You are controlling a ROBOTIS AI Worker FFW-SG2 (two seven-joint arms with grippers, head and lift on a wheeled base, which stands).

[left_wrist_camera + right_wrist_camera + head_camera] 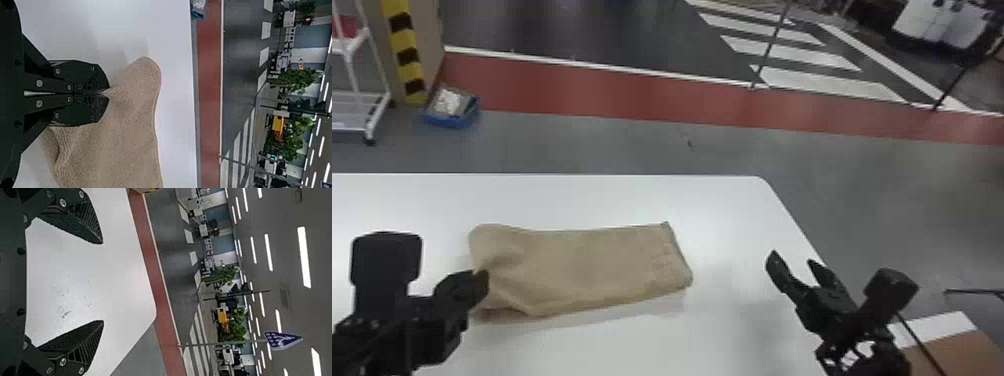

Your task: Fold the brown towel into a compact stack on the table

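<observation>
The brown towel (pixel 592 265) lies folded into a long strip on the white table (pixel 632 200), its left end raised and creased. At that left end is my left gripper (pixel 484 282), pinching the cloth's edge. In the left wrist view, the left gripper (pixel 107 93) is shut on the towel (pixel 117 141), with folds spreading from its fingertips. My right gripper (pixel 794 265) stands apart from the towel, above the table's right side. The right wrist view shows the right gripper (pixel 103 282) with its fingers wide apart and nothing between them.
The table's right edge (pixel 794 220) slants beneath the right gripper. Beyond the table, a blue bin (pixel 452 116) and a white rack (pixel 367 100) stand on the floor at the left. A brown and white surface (pixel 952 347) lies at the lower right.
</observation>
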